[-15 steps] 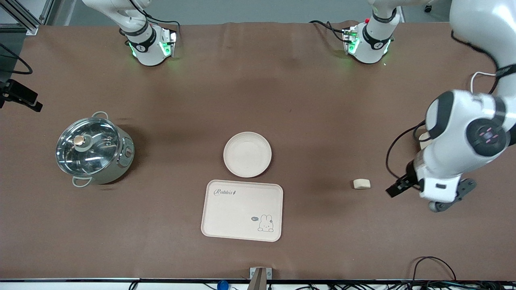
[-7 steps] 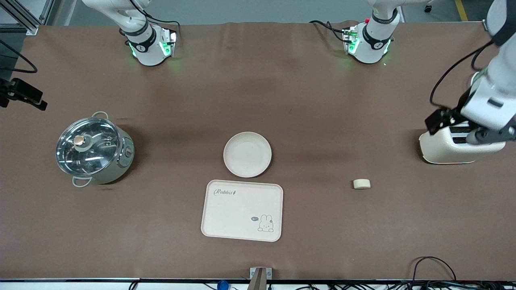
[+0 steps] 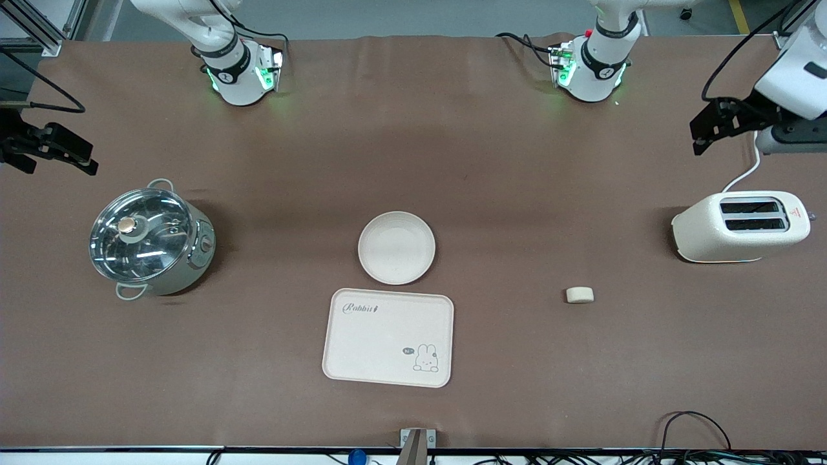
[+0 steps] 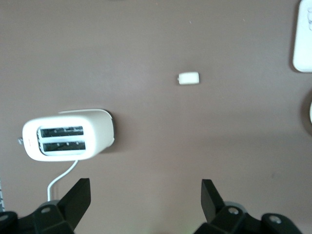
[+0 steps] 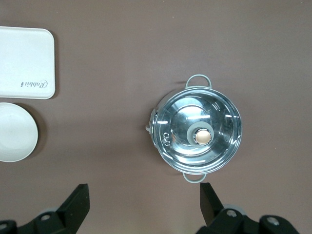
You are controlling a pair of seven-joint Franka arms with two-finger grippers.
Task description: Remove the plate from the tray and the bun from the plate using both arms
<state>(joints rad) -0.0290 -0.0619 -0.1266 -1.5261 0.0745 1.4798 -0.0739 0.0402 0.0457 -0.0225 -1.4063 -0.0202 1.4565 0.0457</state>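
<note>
The round cream plate [image 3: 396,247] lies mid-table, touching nothing, just farther from the front camera than the rabbit tray [image 3: 387,337]. The small pale bun [image 3: 579,295] lies alone on the cloth toward the left arm's end; it also shows in the left wrist view [image 4: 188,78]. My left gripper [image 3: 707,126] is open and empty, high over the table's left-arm end beside the toaster [image 3: 742,226]; its fingers spread wide in its wrist view [image 4: 144,190]. My right gripper [image 3: 55,155] is open and empty, high over the right arm's end by the pot [image 3: 150,240], as in its wrist view [image 5: 144,192].
The steel pot with a glass lid [image 5: 197,131] stands toward the right arm's end. The cream toaster [image 4: 68,138] has a white cord trailing toward the bases. The right wrist view shows the tray [image 5: 24,63] and part of the plate [image 5: 14,131].
My left arm has lifted and swung from beside the bun, over the toaster, up toward the table's edge, uncovering the toaster. My right gripper has edged slightly inward. Plate and bun have not moved.
</note>
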